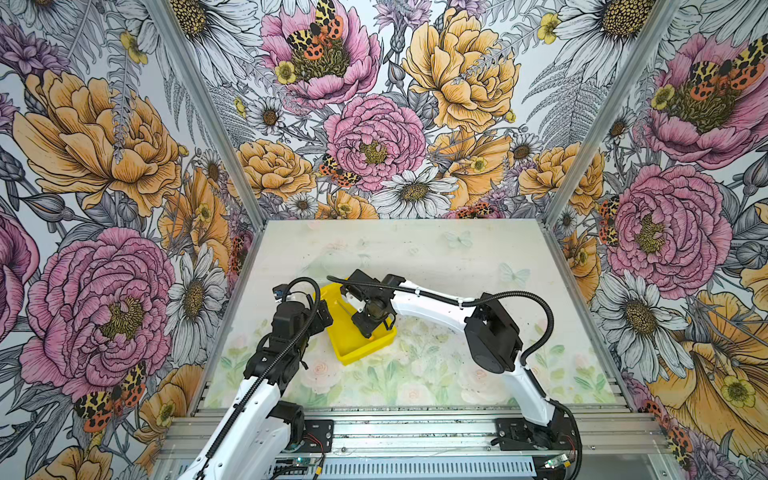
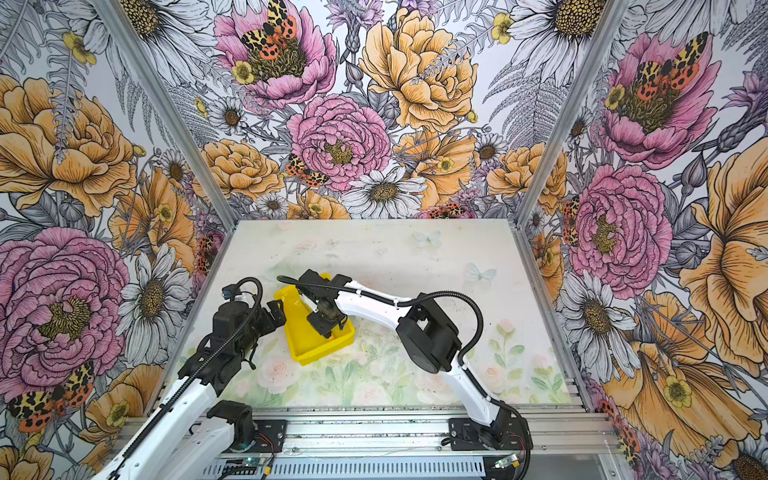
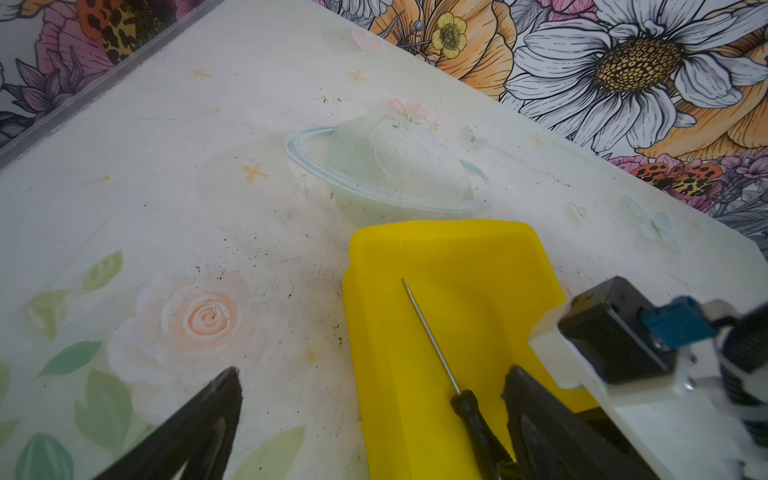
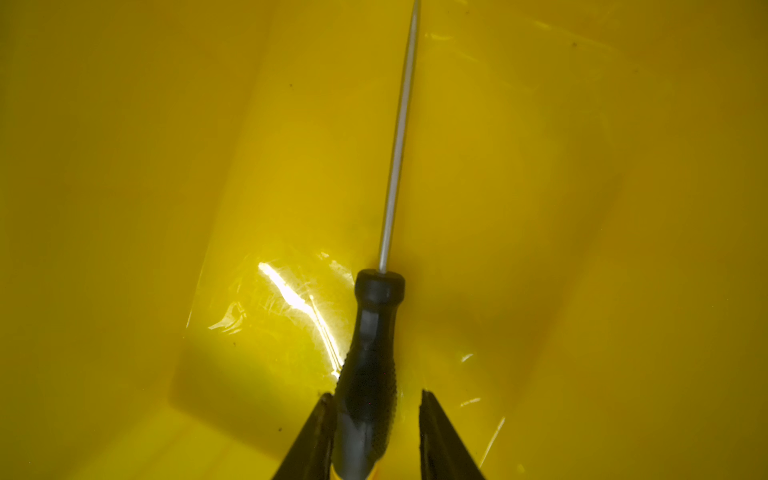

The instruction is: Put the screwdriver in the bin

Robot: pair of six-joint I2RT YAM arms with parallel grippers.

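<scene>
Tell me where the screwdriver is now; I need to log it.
The screwdriver lies inside the yellow bin, left of centre in both top views, its black handle between the jaws of the right gripper, which show a gap on one side.

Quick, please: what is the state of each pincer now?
Left pincer: open, holding nothing.
Right pincer: open around the screwdriver handle, gap on one side.

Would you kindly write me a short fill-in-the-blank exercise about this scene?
1. The screwdriver lies inside the ____ bin.
2. Its handle is ____ in colour.
3. The right gripper has its jaws on either side of the screwdriver's ____.
4. The bin rests on the ____.

Missing words: yellow; black; handle; table
</scene>
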